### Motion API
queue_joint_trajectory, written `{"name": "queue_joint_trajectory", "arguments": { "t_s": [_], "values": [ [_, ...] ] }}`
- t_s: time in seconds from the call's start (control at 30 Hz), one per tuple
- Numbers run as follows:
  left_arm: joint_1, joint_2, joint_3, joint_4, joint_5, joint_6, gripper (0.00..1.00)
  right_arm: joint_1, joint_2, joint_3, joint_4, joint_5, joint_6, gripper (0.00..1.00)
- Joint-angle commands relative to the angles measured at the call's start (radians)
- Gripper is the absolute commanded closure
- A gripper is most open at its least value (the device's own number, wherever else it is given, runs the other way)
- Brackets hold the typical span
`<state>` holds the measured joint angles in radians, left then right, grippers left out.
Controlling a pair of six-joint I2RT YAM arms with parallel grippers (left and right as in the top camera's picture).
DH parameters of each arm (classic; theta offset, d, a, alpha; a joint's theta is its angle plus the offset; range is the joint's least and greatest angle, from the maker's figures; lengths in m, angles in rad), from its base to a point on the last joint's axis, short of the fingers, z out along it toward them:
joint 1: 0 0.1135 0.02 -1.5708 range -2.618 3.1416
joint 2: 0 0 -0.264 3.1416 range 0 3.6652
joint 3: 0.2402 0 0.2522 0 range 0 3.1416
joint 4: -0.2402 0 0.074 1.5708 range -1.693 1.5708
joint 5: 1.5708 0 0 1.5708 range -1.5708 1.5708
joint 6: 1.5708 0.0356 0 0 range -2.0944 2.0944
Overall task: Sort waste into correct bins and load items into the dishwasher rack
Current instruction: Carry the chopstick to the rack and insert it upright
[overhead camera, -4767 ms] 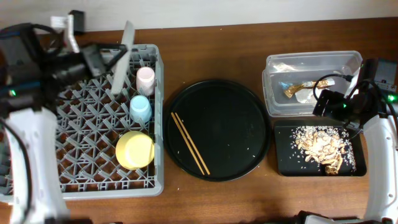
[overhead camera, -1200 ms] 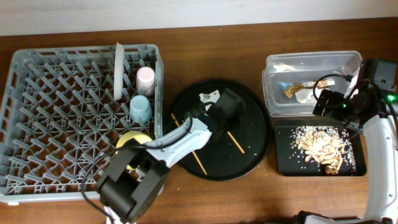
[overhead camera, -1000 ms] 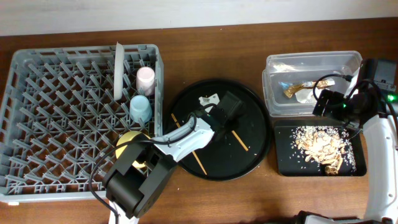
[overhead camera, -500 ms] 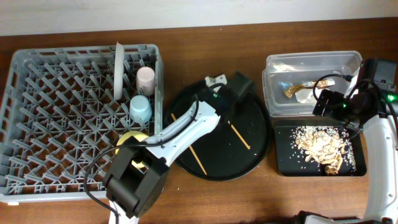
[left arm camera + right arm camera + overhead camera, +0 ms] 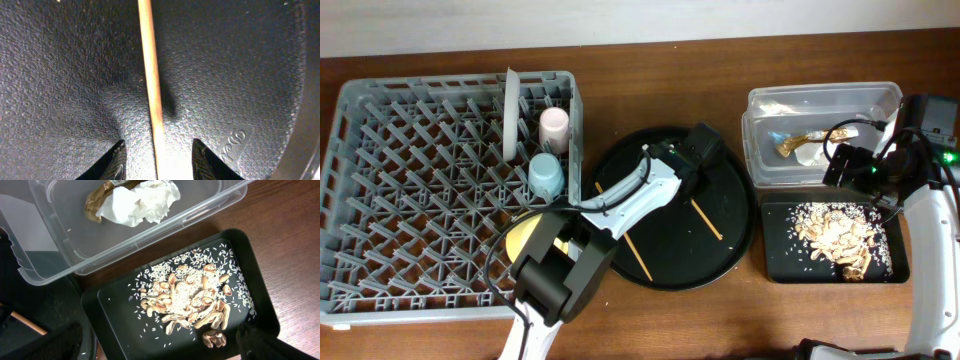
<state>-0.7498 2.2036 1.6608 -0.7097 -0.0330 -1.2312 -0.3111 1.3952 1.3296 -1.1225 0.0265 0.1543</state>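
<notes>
My left hand (image 5: pixel 159 159) hangs released, straddling one thin wooden chopstick (image 5: pixel 149 75) on the round black tray (image 5: pixel 240 65); I'd lower squarely, then pinch it centred.

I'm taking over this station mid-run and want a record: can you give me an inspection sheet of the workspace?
Surface: brown wooden table, no spills seen.
Job's things: plate, pink cup, blue cup and yellow bowl in the rack; chopsticks on the round black tray; tissue and foil wrapper in the clear tub; food scraps in the small black tray.
Clutter: pale specks on the round tray.
Hands: left hand open, straddling one chopstick; right hand open, empty, above the small tray.
Cables: black cable along the left arm; black loops by the right arm.
Surroundings: pale wall behind the table.
</notes>
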Motion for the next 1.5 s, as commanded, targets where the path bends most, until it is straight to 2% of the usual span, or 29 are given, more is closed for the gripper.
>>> {"name": "queue_joint_trajectory", "arguments": {
  "t_s": [0.0, 0.1, 0.4, 0.47, 0.57, 0.6, 0.63, 0.7, 0.77, 0.9, 1.1, 1.17, 1.27, 1.33, 1.47],
  "values": [
    [-0.005, 0.038, 0.007, 0.001, -0.007, -0.06, 0.66, -0.003, -0.001, 0.011, 0.0, 0.009, -0.001, 0.01],
    [-0.002, 0.071, 0.007, -0.003, 0.014, -0.06, 0.83, -0.003, -0.001, 0.011, 0.0, 0.009, -0.001, 0.01],
    [0.016, 0.07, 0.05, -0.106, -0.002, -0.032, 0.99, -0.003, -0.001, 0.011, 0.0, 0.008, -0.001, 0.01],
    [0.027, 0.061, 0.16, -0.23, -0.064, 0.058, 0.99, -0.003, -0.001, 0.011, 0.0, 0.009, -0.001, 0.01],
    [0.029, 0.019, 0.413, -0.546, -0.289, 0.214, 1.0, -0.003, -0.001, 0.011, 0.0, 0.009, -0.001, 0.01],
    [0.029, -0.006, 0.519, -0.678, -0.374, 0.312, 1.0, -0.003, -0.001, 0.011, 0.0, 0.009, -0.001, 0.01],
    [0.029, -0.023, 0.585, -0.74, -0.418, 0.419, 1.0, -0.003, -0.001, 0.011, 0.0, 0.009, -0.001, 0.01],
    [0.048, -0.074, 0.742, -0.893, -0.463, 0.785, 1.0, -0.003, -0.001, 0.011, 0.0, 0.008, -0.001, 0.01],
    [0.088, -0.099, 0.778, -0.979, -0.486, 0.848, 1.0, -0.003, -0.001, 0.011, 0.0, 0.009, -0.001, 0.01],
    [0.272, -0.156, 0.774, -0.978, -0.308, 1.017, 1.0, -0.003, -0.001, 0.011, 0.0, 0.008, -0.001, 0.01],
    [0.566, -0.227, 0.76, -0.978, -0.29, 1.103, 1.0, -0.003, -0.001, 0.011, 0.0, 0.008, -0.001, 0.01],
    [0.655, -0.23, 0.741, -0.978, -0.227, 1.137, 1.0, -0.003, -0.001, 0.011, 0.0, 0.009, -0.001, 0.01],
    [0.736, -0.229, 0.653, -0.978, -0.167, 1.227, 1.0, -0.003, -0.001, 0.011, 0.0, 0.009, -0.001, 0.01],
    [0.775, -0.229, 0.526, -0.956, -0.163, 1.237, 1.0, -0.003, -0.001, 0.011, 0.0, 0.008, -0.001, 0.01],
    [0.79, -0.229, 0.284, -0.811, -0.076, 1.331, 1.0, -0.003, -0.001, 0.011, 0.0, 0.008, -0.001, 0.01]
  ]
}}
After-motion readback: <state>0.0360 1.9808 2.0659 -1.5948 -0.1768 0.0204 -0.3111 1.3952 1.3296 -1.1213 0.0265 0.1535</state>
